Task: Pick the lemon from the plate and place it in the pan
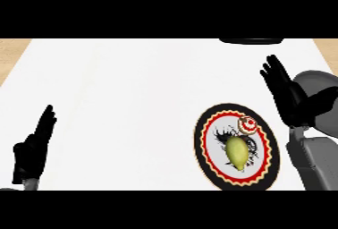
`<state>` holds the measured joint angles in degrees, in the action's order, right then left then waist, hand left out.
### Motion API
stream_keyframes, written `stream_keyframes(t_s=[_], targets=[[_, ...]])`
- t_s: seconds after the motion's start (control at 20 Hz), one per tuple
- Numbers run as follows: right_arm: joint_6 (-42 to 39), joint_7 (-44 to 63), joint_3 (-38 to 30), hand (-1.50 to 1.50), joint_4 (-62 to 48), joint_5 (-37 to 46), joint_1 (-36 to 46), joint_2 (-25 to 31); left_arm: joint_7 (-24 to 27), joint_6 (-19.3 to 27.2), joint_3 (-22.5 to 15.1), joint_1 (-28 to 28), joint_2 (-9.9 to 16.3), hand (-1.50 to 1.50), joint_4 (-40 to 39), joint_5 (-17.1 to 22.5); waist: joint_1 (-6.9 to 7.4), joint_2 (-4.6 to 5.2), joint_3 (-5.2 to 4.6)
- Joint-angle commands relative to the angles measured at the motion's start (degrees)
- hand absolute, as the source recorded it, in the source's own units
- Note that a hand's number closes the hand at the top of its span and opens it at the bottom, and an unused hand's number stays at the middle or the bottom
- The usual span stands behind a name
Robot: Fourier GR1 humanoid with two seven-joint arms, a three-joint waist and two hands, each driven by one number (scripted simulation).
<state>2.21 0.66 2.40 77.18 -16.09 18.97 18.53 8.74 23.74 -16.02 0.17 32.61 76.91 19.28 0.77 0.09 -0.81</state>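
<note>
— How is the right robot hand (289,96) looking?

— It is showing at about three o'clock in the head view, with its fingers (272,67) stretching out straight and pointing toward twelve o'clock. It is spread wide and is holding nothing. It is hanging apart from the plate (211,117), off to the plate's one o'clock side, and its grey forearm (315,156) is running down along the plate's three o'clock edge.

— And the left robot hand (31,150)?

— That one is sitting near eight o'clock in the view, close to the edge, fingers up and relaxed, gripping nothing and well apart from everything else.

— Where is the lemon (238,151) lying?

— It is lying on the plate, roughly in the plate's middle, its long axis running from twelve to six o'clock. The plate itself is resting on the white tabletop (132,103) at about four o'clock in the view. It is a round plate with a black rim, a red and yellow scalloped ring and a white centre carrying dark scribbled markings. A small red and white round motif (247,124) is showing at the lemon's one o'clock side; whether it is a separate thing or part of the pattern I cannot tell.

— Is the pan (251,41) showing?

— Only a dark curved sliver is peeking in at the top edge, near one o'clock, well apart from the plate. What is inside it I cannot tell.
</note>
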Motion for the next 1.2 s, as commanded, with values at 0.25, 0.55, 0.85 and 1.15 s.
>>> stream_keyframes(t_s=[0.25,0.55,0.85,1.15], targets=[[4.7,-11.3,-5.9,-1.5,5.5,4.3,-8.1,2.9,-7.7,-7.7,-5.1,-8.6,2.1,0.0,10.2,-1.9,-3.22,-0.42,0.96],[30.9,-19.9,-3.9,-1.5,3.8,22.6,-18.5,-3.5,-10.2,-9.4,-6.1,-8.8,1.3,0.0,11.8,-0.5,-3.3,-0.48,0.99],[29.7,-21.8,2.1,-1.5,4.1,28.6,-27.5,-4.0,-13.3,-11.3,-4.5,-11.1,-0.2,0.0,11.6,-1.6,-1.14,-0.15,0.78],[27.7,3.1,6.9,-1.5,14.4,43.6,-29.9,5.4,-17.6,-10.9,-5.1,-12.6,-0.9,0.0,13.7,-1.4,-1.19,-0.18,0.59]])
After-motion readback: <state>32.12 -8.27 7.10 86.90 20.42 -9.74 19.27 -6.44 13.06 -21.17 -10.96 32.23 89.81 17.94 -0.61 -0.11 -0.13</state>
